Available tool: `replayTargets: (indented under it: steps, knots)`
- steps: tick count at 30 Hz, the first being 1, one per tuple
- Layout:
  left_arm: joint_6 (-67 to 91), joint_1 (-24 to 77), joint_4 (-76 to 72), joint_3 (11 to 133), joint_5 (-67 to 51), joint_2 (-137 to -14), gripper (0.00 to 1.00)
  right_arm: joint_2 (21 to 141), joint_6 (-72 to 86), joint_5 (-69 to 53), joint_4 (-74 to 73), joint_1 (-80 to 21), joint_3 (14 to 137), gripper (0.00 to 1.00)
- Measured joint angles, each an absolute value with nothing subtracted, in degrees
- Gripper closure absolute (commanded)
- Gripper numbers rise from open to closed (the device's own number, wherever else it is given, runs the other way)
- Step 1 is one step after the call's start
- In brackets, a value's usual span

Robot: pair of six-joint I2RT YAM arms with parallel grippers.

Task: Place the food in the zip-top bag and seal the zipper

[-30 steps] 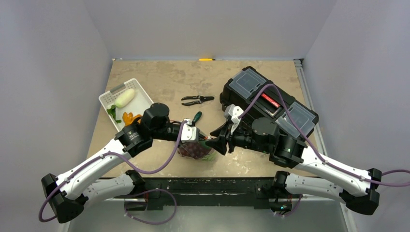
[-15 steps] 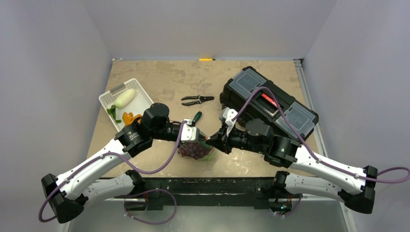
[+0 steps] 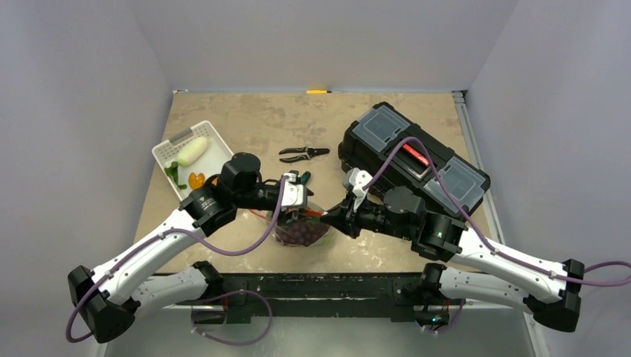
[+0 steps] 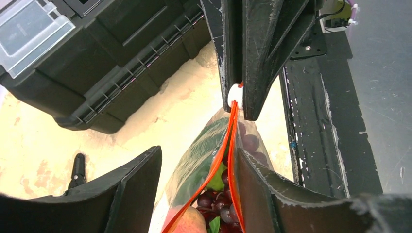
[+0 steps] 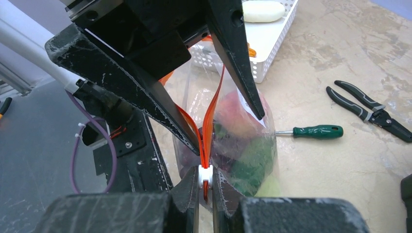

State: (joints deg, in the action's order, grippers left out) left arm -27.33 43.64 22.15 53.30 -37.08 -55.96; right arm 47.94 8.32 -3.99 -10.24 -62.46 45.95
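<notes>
Item 1, zip-top bag [image 3: 301, 232]: upright on the table [image 3: 245, 119] near the front edge, between the two grippers, mouth upward.

Contents, seen through the clear wall: dark purple grape bunch [image 4: 214, 201], pink-red peach [image 4: 187, 221], green cabbage [image 5: 252, 165].

Item 2, zipper [image 4: 231, 126]: two orange-red strips, joined at one end under a white slider [image 4: 234, 93], parted along the rest of the mouth.

Item 3, right gripper [image 5: 205, 182]: clenched on that slider at the end of the mouth.

Item 4, left gripper [image 4: 198, 153]: closing, fingers about half open, straddling the parted stretch of the mouth with both strips between them.

Outside the bag, in the white basket [image 3: 167, 149] at far left: orange carrot [image 3: 196, 179] with green leaves, plus a pale oblong piece [image 3: 192, 151].

Also on the table: black-handled pliers [image 3: 303, 153] beyond the bag, green-handled screwdriver [image 5: 318, 131] near it, black toolbox [image 3: 417, 160] at right.
</notes>
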Motion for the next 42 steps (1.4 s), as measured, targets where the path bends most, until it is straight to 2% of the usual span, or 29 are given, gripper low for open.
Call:
replayTargets:
  steps: [3, 7, 8, 9, 11, 13, 17, 27, 32, 42]
  knots:
    - [-26.87, 43.44, 22.39, 53.39, -37.91, -56.29, 0.62, 47.94, 8.16, -3.99, -10.24, -62.46, 45.93, 1.00]
    - [-26.89, 43.44, 23.57, 53.91, -39.20, -56.31, 0.90, 47.92, 7.99, -3.88, -10.24, -62.43, 45.93, 1.00]
    - [-26.74, 43.44, 23.77, 54.02, -39.38, -56.31, 0.96, 47.94, 7.94, -3.75, -10.26, -62.43, 45.93, 0.94]
    - [-26.83, 43.46, 24.01, 54.15, -39.72, -56.31, 1.00, 47.92, 7.92, -3.49, -10.26, -62.41, 45.93, 0.81]
    - [-27.03, 43.46, 24.32, 54.26, -40.27, -56.29, 1.00, 47.92, 7.94, -2.98, -10.37, -62.33, 45.98, 0.60]
    - [-27.09, 43.44, 24.67, 54.26, -40.29, -56.29, 1.00, 47.90, 7.84, -2.37, -11.29, -62.33, 46.26, 0.56]
    - [-27.07, 43.44, 24.93, 54.30, -40.32, -56.29, 1.00, 47.86, 7.55, -0.82, -14.74, -62.30, 48.05, 0.57]
    - [-27.00, 43.44, 24.95, 54.43, -40.51, -56.31, 1.00, 48.25, 6.44, -2.39, -16.80, -62.30, 51.22, 0.83]
    - [-26.98, 43.44, 25.02, 54.52, -40.51, -56.31, 1.00, 49.60, 6.26, -2.83, -16.78, -62.30, 51.33, 0.84]
    - [-26.55, 43.44, 25.15, 54.54, -40.97, -56.31, 1.00, 50.57, 6.07, -3.22, -16.67, -62.28, 51.31, 0.96]
